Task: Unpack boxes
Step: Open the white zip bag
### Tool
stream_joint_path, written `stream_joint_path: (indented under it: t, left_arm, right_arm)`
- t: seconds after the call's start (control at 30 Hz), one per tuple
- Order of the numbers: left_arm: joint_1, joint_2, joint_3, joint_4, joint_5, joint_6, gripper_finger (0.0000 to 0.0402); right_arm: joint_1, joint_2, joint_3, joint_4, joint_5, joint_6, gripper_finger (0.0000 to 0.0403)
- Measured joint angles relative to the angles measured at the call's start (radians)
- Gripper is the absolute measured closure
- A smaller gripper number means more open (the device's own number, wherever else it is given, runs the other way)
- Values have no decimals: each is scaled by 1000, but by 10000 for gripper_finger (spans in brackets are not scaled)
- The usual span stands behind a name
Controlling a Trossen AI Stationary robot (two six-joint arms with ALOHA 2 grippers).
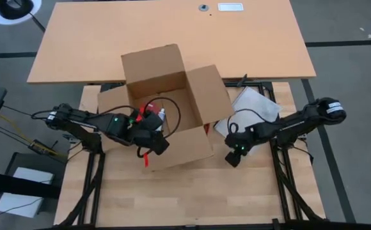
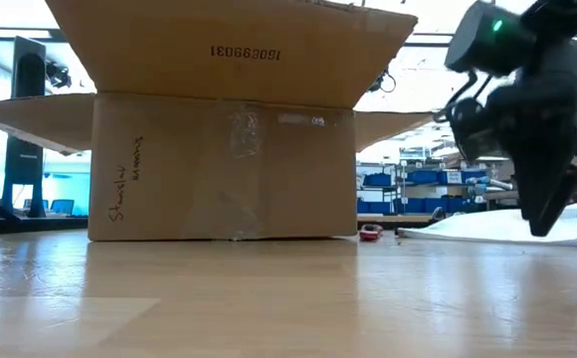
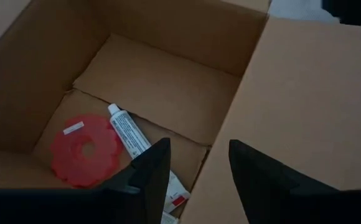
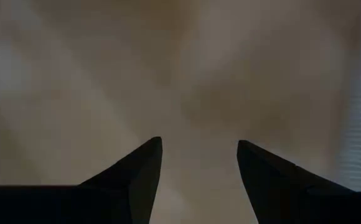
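Note:
The brown cardboard box (image 1: 195, 96) stands open in the middle of the table, its four flaps spread out; the low view shows its taped front wall (image 2: 224, 164). On its floor lie a red disc (image 3: 84, 149) and a white tube (image 3: 127, 134). My left gripper (image 1: 155, 142) (image 3: 196, 158) hangs open over the box's near wall, one finger over the inside and one over the near flap (image 3: 305, 106), touching neither as far as I can see. My right gripper (image 1: 233, 155) (image 2: 545, 204) (image 4: 199, 149) is open, pointing down just above the bare table right of the box.
A white plastic bag (image 1: 251, 107) (image 2: 512, 227) lies flat on the table right of the box, behind my right arm. A small red item (image 2: 370, 233) lies beside the box's right corner. A large tan desk (image 1: 173, 32) borders the far side. Bare wood (image 1: 192, 191) spreads along the near edge.

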Motion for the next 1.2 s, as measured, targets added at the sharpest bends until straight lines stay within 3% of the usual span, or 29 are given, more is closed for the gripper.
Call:
stream_joint_path:
  t: [0.2, 0.3, 0.47, 0.6, 0.67, 0.9, 1.1, 1.2]
  left_arm:
    - [-9, 3, 0, 1, 0, 27, 227]
    - [-18, 3, 0, 1, 5, 55, 227]
    - [-39, 3, 0, 1, 10, 56, 227]
    - [-52, 3, 0, 1, 10, 54, 227]
    - [-53, 3, 0, 1, 10, 53, 227]
    - [-52, 3, 0, 2, 15, -5, 227]
    - [-52, 4, 0, 1, 16, -32, 227]
    - [-52, 4, 0, 2, 16, -34, 227]
  right_arm:
    - [155, 0, 7, 149, 2, 99, 188]
    - [224, -1, 65, 63, 89, 120, 190]
    - [266, -2, 175, -148, 394, 23, 201]
    - [234, -2, 184, -76, 705, -301, 209]
    - [200, -3, 172, -16, 789, -432, 213]
    - [14, -2, 65, 49, 733, -481, 215]
    - [-128, -2, -88, 360, 573, -676, 211]
    - [-208, -2, -153, 450, 572, -692, 213]
